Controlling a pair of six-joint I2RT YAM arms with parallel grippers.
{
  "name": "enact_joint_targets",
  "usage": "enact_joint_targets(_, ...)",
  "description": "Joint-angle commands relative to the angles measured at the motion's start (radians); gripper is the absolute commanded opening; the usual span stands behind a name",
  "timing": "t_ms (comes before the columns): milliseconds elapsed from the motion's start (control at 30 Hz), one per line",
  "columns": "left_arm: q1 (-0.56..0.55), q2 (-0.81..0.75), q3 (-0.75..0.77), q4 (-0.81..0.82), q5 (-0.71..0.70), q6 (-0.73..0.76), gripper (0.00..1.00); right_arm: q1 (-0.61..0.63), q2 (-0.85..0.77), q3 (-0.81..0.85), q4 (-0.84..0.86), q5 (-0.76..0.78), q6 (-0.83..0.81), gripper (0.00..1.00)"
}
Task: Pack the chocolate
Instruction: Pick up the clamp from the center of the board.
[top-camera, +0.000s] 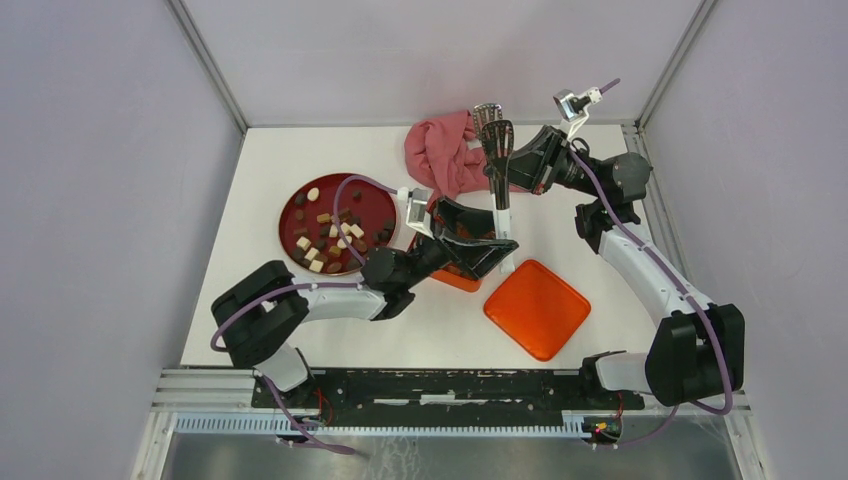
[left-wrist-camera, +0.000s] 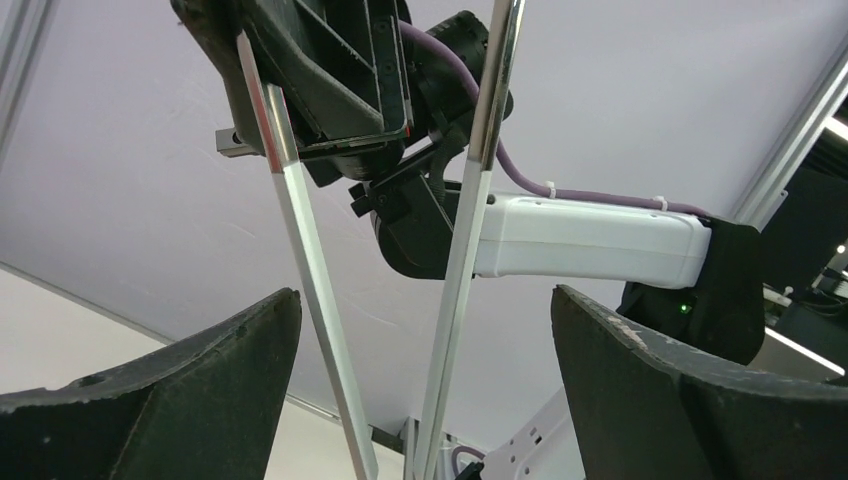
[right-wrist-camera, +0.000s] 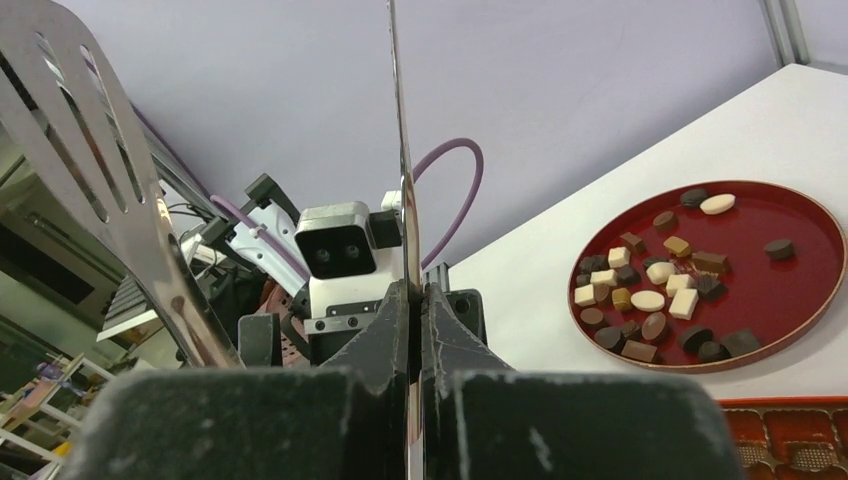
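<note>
Tongs (top-camera: 497, 140) are held by the right gripper (right-wrist-camera: 415, 300), whose fingers are clenched on the thin edge of one leg. The slotted leg stands free beside them. Judged: the tool is being offered for a handover, the chocolate (top-camera: 330, 238) being too small for bare fingers.

The left gripper (left-wrist-camera: 425, 300) is fully released. Its fingers (left-wrist-camera: 200, 390) stand either side of both legs near the hinged end, and no contact is seen.

The chocolate lies loose on the red plate (top-camera: 375, 200), left of centre on the tabletop (top-camera: 380, 340). The orange tin (top-camera: 455, 280) is mostly hidden under the left arm, so its contents cannot be told. Its lid (top-camera: 537, 308) lies just to the right.

Pose: the right arm is folded toward the far edge, with the tongs' tips pointed the same way. The left arm is stretched high over the tabletop, wrist tipped upward.
</note>
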Motion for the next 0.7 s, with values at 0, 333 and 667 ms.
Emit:
enact_joint_targets(0,-0.03,0.029,0.055,0.118,-0.12,0.03,0.97,0.005,-0.011,0.046,0.014,0.042,-0.042,0.0)
enact_joint_targets(333,-0.037,0.092,0.117,0.13,-0.172,0.026,0.83,0.005,-0.03,0.022,-0.045,0.056,-0.114,0.0)
enact_joint_targets(667,-0.038,0.136,0.14,0.232,-0.178,0.054,0.77,0.005,-0.042,0.016,-0.074,0.06,-0.133,0.0)
